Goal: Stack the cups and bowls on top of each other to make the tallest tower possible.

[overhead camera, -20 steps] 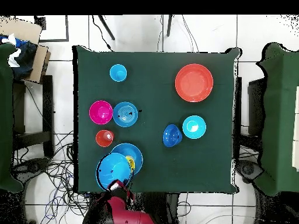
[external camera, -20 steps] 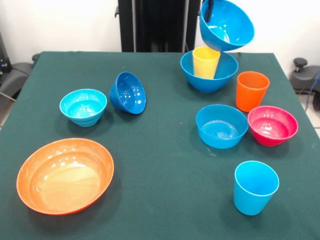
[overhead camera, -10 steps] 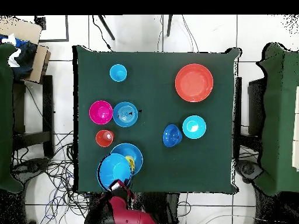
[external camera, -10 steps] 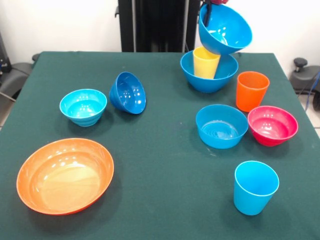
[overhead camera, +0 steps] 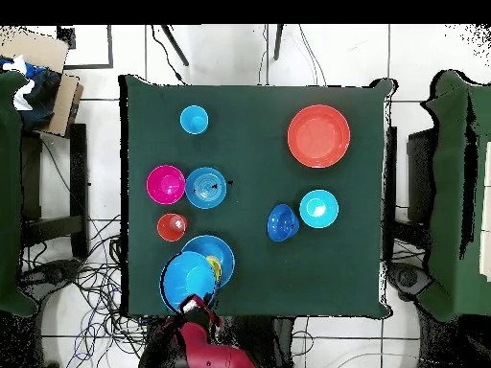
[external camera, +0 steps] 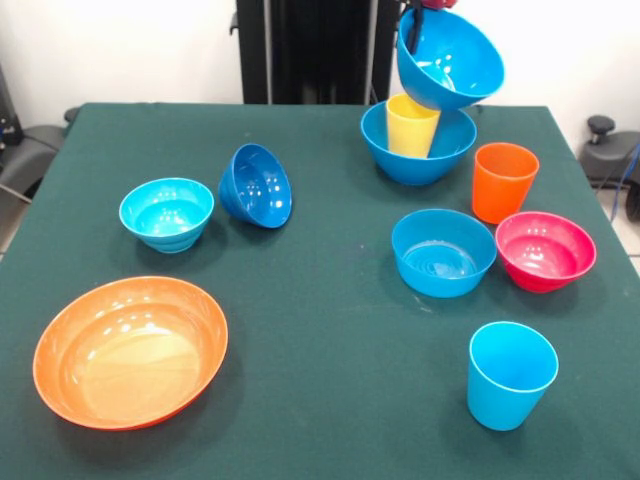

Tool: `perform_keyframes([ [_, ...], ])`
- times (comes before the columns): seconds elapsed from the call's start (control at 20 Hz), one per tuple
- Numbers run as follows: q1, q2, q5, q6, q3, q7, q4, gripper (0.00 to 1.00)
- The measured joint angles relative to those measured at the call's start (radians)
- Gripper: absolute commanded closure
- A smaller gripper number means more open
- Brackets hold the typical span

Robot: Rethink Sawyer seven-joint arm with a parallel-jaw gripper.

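My gripper [external camera: 412, 22] is shut on the rim of a large blue bowl [external camera: 452, 58] and holds it tilted in the air. Just below it a yellow cup [external camera: 411, 126] stands upright inside a second large blue bowl [external camera: 420, 160]. From overhead the gripper [overhead camera: 195, 305] sits at the table's near edge, with the held bowl [overhead camera: 186, 278] overlapping the resting one [overhead camera: 219, 251]. An orange cup [external camera: 503, 182], a magenta bowl [external camera: 545, 250], a medium light blue bowl [external camera: 443, 252] and a light blue cup [external camera: 511, 374] stand nearby.
A small dark blue bowl [external camera: 257, 186] lies tipped on its side beside a cyan bowl [external camera: 166, 213]. A wide orange bowl [external camera: 130, 350] sits at the front left. Green cloth [external camera: 330, 330] covers the table.
The held blue bowl has shifted slightly down over the yellow cup since a second ago; in the last half second nothing visibly moved.
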Motion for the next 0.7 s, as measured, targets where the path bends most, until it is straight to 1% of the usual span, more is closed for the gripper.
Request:
perform_keyframes([
  [0.4, 0.0, 0.005, 0.0, -0.017, 0.0, 0.0, 0.0, 1.0],
  [0.55, -0.001, 0.023, -0.002, -0.045, 0.0, 0.0, 0.0, 1.0],
  [0.7, -0.005, 0.05, -0.011, -0.096, 0.0, 0.0, 0.0, 1.0],
])
